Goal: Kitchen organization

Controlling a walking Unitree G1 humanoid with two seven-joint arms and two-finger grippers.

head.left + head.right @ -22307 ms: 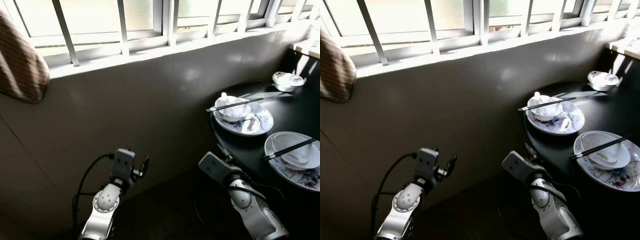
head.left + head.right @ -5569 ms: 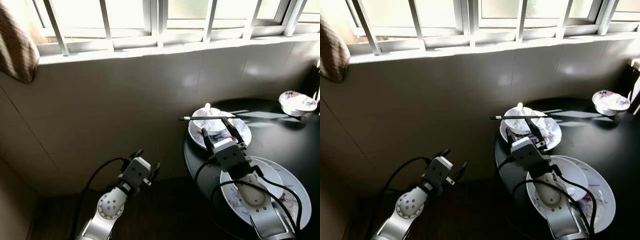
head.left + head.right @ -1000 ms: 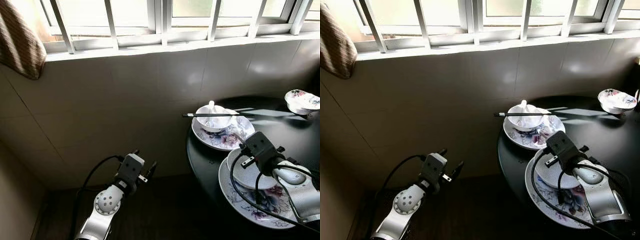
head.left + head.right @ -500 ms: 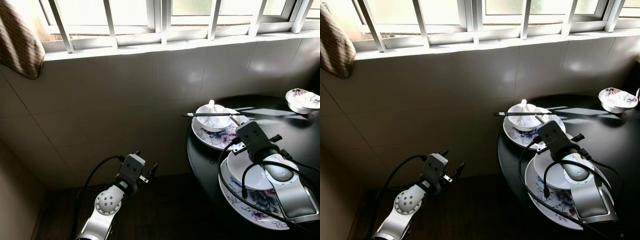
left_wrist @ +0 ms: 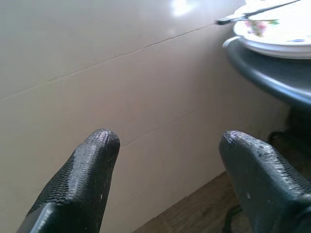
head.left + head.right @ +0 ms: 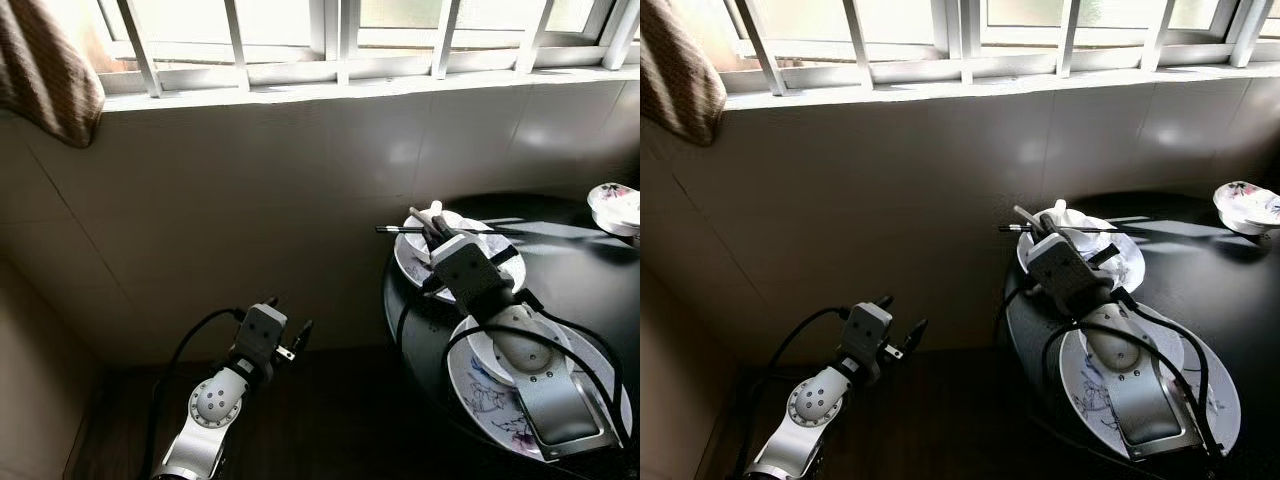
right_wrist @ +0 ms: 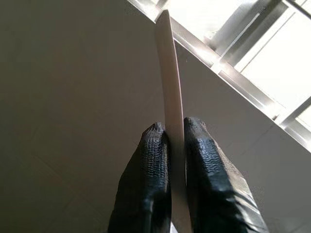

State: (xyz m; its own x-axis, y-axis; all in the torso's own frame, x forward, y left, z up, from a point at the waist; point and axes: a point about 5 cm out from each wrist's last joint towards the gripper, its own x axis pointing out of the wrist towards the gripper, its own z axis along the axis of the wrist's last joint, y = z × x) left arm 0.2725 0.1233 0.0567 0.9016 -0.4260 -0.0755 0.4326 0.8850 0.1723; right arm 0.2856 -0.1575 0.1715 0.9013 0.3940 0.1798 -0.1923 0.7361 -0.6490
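Hanging low beside the black counter (image 6: pixel 590 270), the left gripper (image 6: pixel 287 322) waits idle, fingers released. Over the counter's near plate (image 6: pixel 480 395), the right gripper (image 6: pixel 427 222) pinches a thin white piece (image 7: pixel 170 97), probably a spoon handle, by the far plate (image 6: pixel 505 262) with its chopsticks (image 6: pixel 395 230).

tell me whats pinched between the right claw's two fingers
A thin white spoon handle is clamped between the right claw's fingers, edge-on in the right wrist view.
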